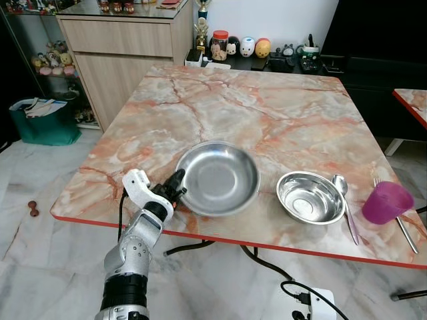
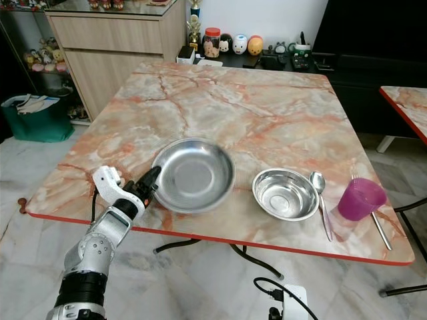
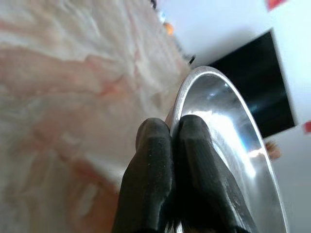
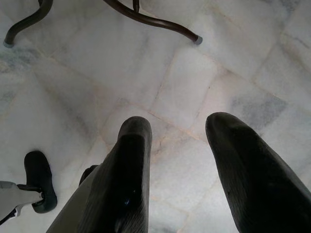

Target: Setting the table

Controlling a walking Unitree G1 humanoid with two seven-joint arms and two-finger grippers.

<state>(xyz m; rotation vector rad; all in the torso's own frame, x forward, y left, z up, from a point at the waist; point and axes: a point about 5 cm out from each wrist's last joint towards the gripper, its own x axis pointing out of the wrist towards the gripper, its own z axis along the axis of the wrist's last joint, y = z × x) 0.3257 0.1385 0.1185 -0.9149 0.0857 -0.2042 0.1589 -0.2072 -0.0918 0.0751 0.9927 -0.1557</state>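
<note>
Our left hand [image 1: 179, 185] is up at the near-left part of the worktop [image 1: 267, 107], its two black fingers [image 3: 194, 145] pinched together on the rim of the large steel plate [image 1: 219, 179]. In the left wrist view we see one finger outside the rim and the other just inside, closed tight with the thin metal edge between them. The plate is held just above the marbled orange-and-cream surface, close to the near red edge.

Moving out to the right, we find a smaller steel bowl [image 1: 311, 197] sitting near the plate but apart from it. A spoon [image 1: 345, 203] lies just beside the bowl's right side, handle toward the near edge. Further right stands a purple cup [image 1: 387, 203], with a fork [image 1: 399, 223] lying next to it, partly hidden behind the cup.

Our right hand [image 4: 177, 145] hangs low over the white marble floor [image 4: 204, 77], fingers spread wide apart and holding nothing; a dark curved table leg [image 4: 146, 17] shows beyond them.

At the worktop's far side we see a wooden cabinet [image 1: 127, 47] and a row of small figurines [image 1: 247, 47] on a dark shelf. A green bag [image 1: 43, 123] sits on the floor at the left.
</note>
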